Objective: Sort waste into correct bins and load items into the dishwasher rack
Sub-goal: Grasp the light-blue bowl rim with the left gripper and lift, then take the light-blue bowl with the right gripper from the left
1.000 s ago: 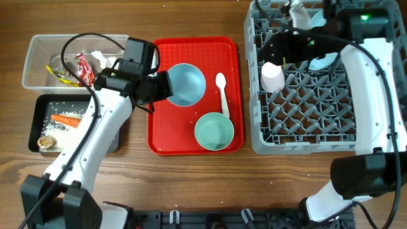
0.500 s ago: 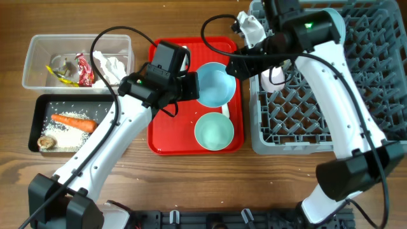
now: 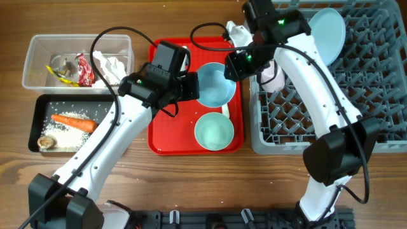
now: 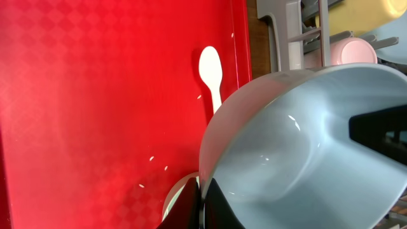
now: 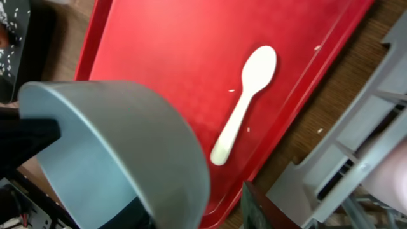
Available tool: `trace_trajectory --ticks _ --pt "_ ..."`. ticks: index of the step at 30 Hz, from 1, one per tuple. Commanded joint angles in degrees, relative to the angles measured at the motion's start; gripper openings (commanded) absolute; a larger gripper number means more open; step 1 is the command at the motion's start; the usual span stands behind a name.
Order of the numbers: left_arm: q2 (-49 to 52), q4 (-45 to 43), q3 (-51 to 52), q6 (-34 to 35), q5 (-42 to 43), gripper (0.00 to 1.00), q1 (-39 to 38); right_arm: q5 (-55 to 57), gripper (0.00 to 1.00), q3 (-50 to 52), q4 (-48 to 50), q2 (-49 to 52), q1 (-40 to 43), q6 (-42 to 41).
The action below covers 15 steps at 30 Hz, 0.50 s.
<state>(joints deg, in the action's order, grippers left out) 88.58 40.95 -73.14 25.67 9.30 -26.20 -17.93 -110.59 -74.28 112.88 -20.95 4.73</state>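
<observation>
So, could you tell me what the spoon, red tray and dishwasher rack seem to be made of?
The spoon looks like white plastic, matte, thin, moulded. The red tray is probably plastic: glossy, with a fine diamond texture. The dishwasher rack seems moulded grey plastic, a dull lattice.

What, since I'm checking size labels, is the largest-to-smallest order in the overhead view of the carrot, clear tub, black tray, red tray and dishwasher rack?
1. dishwasher rack
2. red tray
3. clear tub and black tray: about alike, so unranked
4. carrot
</observation>
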Motion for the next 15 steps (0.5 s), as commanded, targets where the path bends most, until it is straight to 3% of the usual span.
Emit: trace_trajectory --ticks 1,3,6,15 --pt "-0.6 0.0 -1.1 0.5 0.5 0.04 -0.1 -0.2 0.39 0.5 0.0 0.7 -1.0 -0.5" --pt "-0.6 0.0 -1.1 0.5 0.5 0.04 -0.1 -0.2 0.31 0.5 0.1 0.7 -1.0 -2.0" --pt "-0.6 0.0 -1.1 0.5 0.5 0.04 -0.1 -0.2 0.07 0.5 0.1 0.7 -1.0 -2.0" --pt "-1.0 -0.1 -1.1 0.5 0.5 0.04 -0.1 -0.3 0.04 0.5 -0.1 0.7 -1.0 -1.9"
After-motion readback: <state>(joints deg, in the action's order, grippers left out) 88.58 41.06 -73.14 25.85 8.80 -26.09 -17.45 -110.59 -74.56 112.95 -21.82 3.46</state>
